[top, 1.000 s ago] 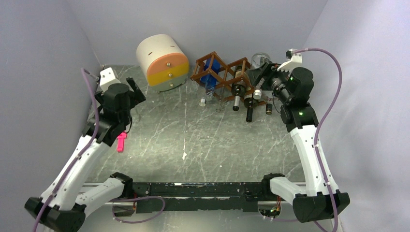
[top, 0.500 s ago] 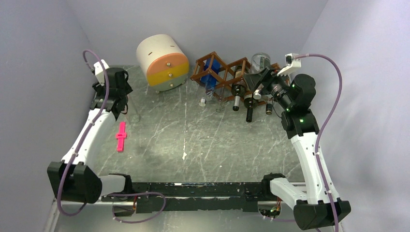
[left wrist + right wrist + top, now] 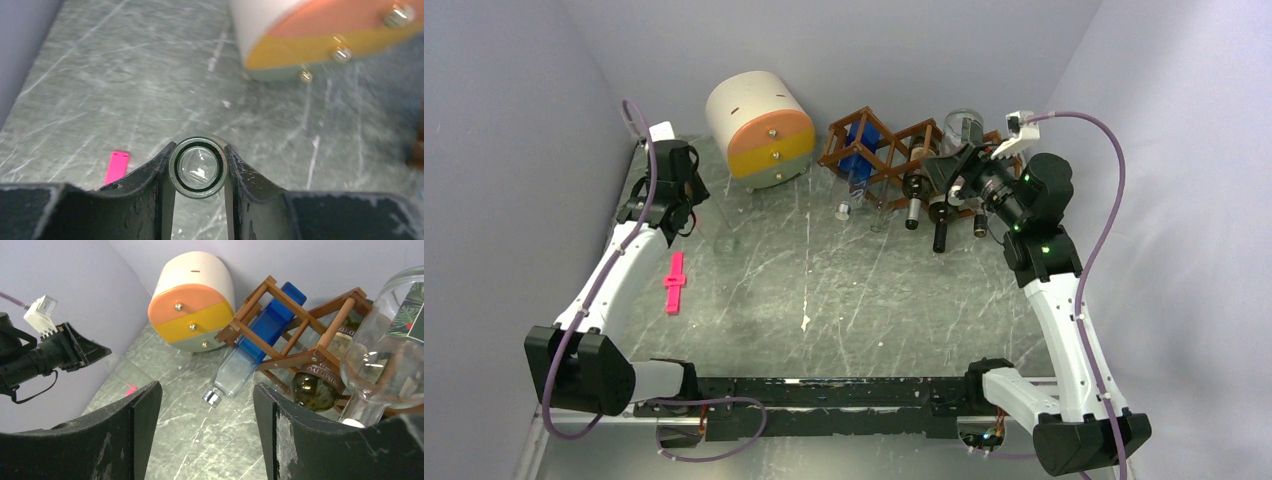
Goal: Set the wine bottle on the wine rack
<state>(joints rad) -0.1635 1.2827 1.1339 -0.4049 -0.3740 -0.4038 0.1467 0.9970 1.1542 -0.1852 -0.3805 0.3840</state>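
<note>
By the left wall (image 3: 514, 150), left claw (image 3: 198, 155) clamps a clear bottle (image 3: 198, 169); right claw (image 3: 205, 387) gapes open

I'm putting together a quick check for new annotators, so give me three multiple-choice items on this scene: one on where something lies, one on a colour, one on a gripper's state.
1. The pink piece lies:
A. held by a gripper
B. on top of a bottle
C. on the table

2. The leftmost racked bottle in the wine rack is:
A. blue
B. red
C. black

3. The left gripper is:
A. open and empty
B. shut on the clear glass bottle
C. out of view

Answers:
1. C, the top view shows it flat on the bare surface.
2. A, its blue body shows in the right wrist view.
3. B, the left wrist view shows the glass rim pinched on both sides.
</note>
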